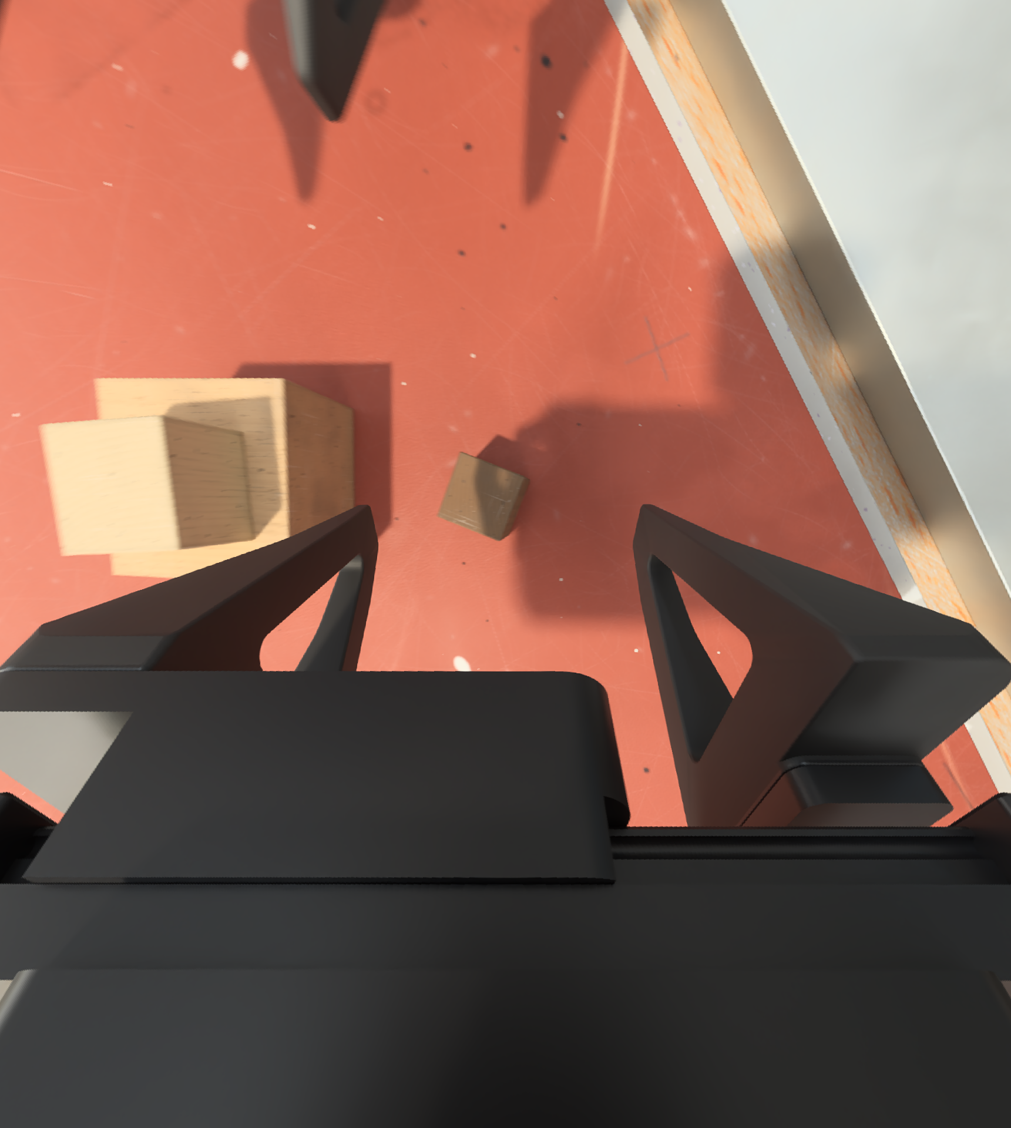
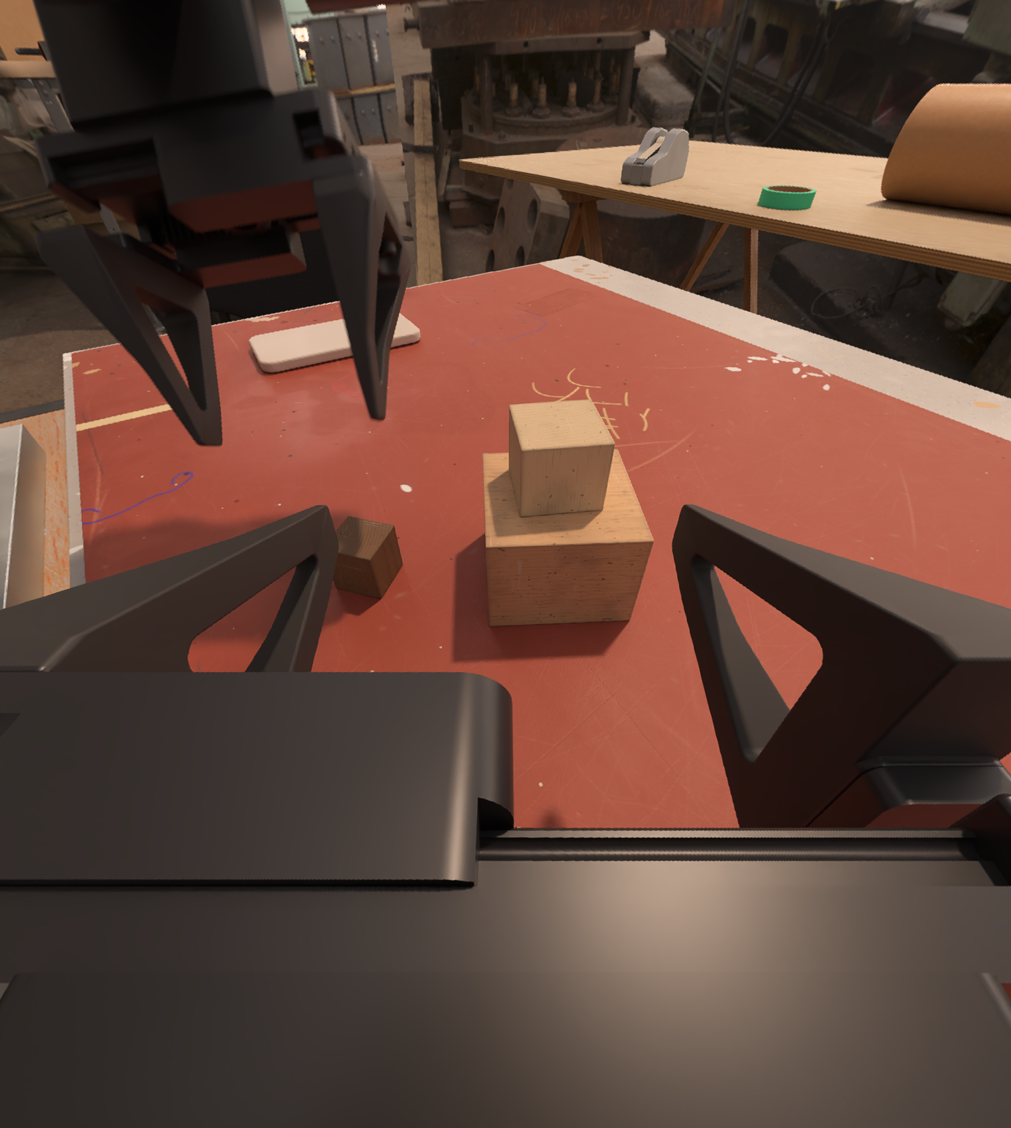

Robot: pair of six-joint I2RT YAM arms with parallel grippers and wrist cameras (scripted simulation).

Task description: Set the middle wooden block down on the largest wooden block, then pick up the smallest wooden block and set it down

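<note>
Middle wooden block [image 2: 561, 458] already stacked on largest wooden block [image 2: 567, 549]. Left gripper [image 1: 503, 519] hovered, fingers apart, above smallest wooden block [image 1: 481, 495]; descent needed next. Right gripper [image 2: 503, 525] spread, empty.

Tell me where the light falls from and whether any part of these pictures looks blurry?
Right wrist view: the stacked middle block and largest block cast crisp shadows toward the camera and left, so light comes from behind them; everything looks sharp. Left wrist view: the smallest block sits at the edge of the left gripper's shadow; block edges look slightly soft.
</note>
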